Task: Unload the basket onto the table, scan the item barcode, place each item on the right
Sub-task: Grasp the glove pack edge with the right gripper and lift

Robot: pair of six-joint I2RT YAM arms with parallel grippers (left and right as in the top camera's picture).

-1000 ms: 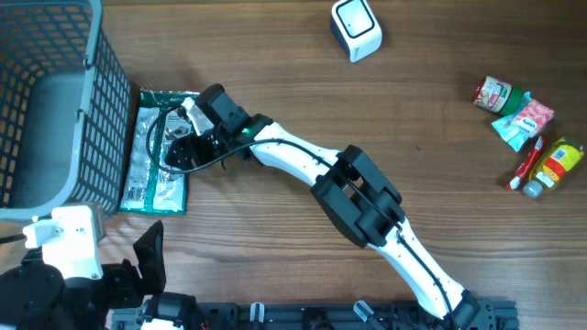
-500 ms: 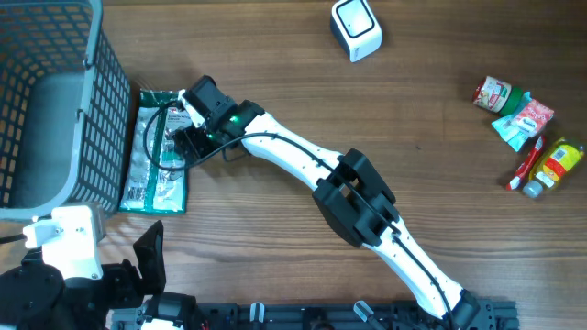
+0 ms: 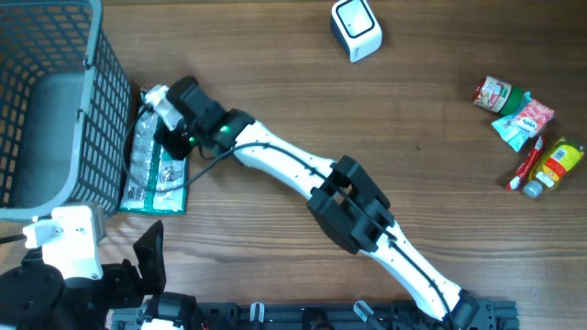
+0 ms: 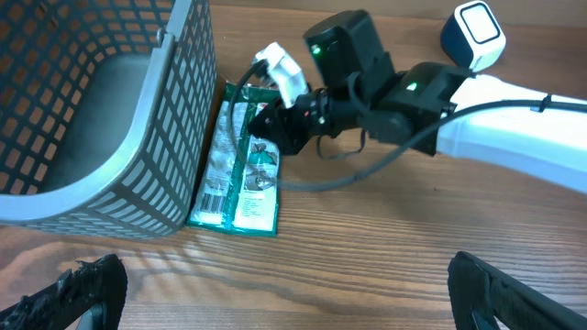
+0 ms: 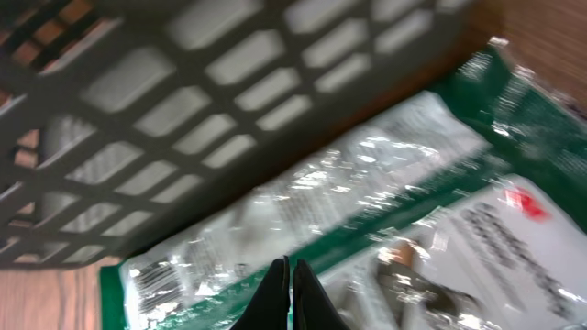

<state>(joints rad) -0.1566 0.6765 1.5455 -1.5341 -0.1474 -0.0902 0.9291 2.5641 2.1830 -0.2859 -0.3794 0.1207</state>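
Green foil pkt (image 3: 151, 179) by grey basket (image 3: 108, 115), R jaws closed over it, L jaws wide.

The basket (image 3: 108, 110) runs off the picture's edge. Beside the basket, the right gripper (image 5: 290, 275) hides the packet's (image 3: 154, 179) top. The packet's print is too small to read.

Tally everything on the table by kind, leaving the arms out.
Basket: 1
Scanner: 1
Green foil packet: 1
Small groceries, far side: 4 (red-and-green container, teal pouch, red tube, yellow bottle)
Total: 7
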